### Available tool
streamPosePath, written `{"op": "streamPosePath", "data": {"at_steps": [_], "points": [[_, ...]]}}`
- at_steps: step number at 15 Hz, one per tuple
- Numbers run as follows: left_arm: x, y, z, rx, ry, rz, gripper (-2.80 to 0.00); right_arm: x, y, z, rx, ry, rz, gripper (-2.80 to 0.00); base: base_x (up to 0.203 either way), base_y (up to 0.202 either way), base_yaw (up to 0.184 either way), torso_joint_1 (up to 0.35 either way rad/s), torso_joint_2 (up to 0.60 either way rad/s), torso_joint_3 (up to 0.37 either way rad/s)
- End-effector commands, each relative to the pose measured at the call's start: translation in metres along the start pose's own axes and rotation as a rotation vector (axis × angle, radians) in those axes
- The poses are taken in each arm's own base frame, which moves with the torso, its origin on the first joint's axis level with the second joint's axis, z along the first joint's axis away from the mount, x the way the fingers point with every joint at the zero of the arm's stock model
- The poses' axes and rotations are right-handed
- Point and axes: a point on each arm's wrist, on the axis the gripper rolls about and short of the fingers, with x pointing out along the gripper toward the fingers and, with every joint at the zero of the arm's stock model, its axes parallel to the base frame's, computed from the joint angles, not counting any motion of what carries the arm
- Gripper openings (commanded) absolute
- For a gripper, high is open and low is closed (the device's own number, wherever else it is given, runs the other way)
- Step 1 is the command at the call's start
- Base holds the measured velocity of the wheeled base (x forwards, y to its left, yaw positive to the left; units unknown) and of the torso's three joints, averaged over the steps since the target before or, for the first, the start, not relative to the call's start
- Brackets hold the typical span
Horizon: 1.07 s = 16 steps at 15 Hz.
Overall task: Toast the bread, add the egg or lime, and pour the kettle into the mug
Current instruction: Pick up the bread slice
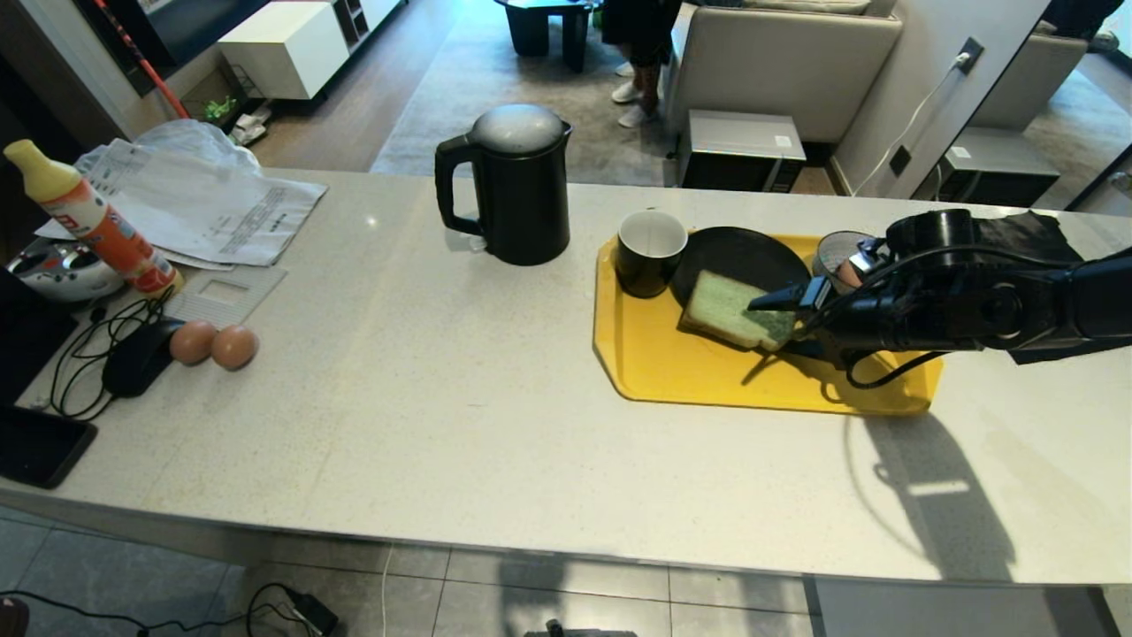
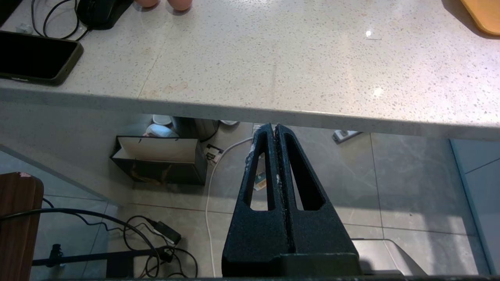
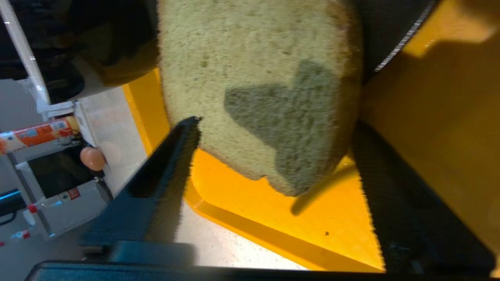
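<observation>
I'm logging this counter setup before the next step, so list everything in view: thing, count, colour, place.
kettle: 1, black, counter centre, left of the tray
tray: 1, yellow, counter right
mug: 1, black with white inside, tray's far left corner
plate: 1, black, on tray beside the mug
bread: 1, pale green, leaning half on the plate, half on the tray
eggs: 2, brown, counter left
bottle: 1, orange and yellow, far left
papers: several, white, far left
phone: 1, black, counter's near left edge
left pincer: shut, above counter height, just past the near edge
right pincer: jaws apart, either side of the bread
</observation>
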Motion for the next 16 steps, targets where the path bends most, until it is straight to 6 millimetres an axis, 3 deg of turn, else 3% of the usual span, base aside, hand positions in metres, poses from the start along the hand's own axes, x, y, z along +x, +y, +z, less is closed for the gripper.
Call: {"op": "streamPosePath", "data": {"at_steps": [1,12,16], "points": [[0.001,0.000,-0.005,0.000,0.016,0.002,-2.80,0.003,-0.002,-0.001,0.007,0.008,-0.001,-2.80,0.000,0.000,0.000,0.000,0.00,0.000],[0.001,0.000,-0.005,0.000,0.016,0.003,-2.80,-0.003,-0.011,0.008,0.023,-0.006,-0.028,-2.80,0.000,0.000,0.000,0.000,0.00,0.000],[0.001,0.000,-0.005,0.000,0.016,0.001,-2.80,-0.010,-0.005,0.010,0.015,-0.006,0.001,-2.80,0.000,0.000,0.000,0.000,0.00,0.000]]}}
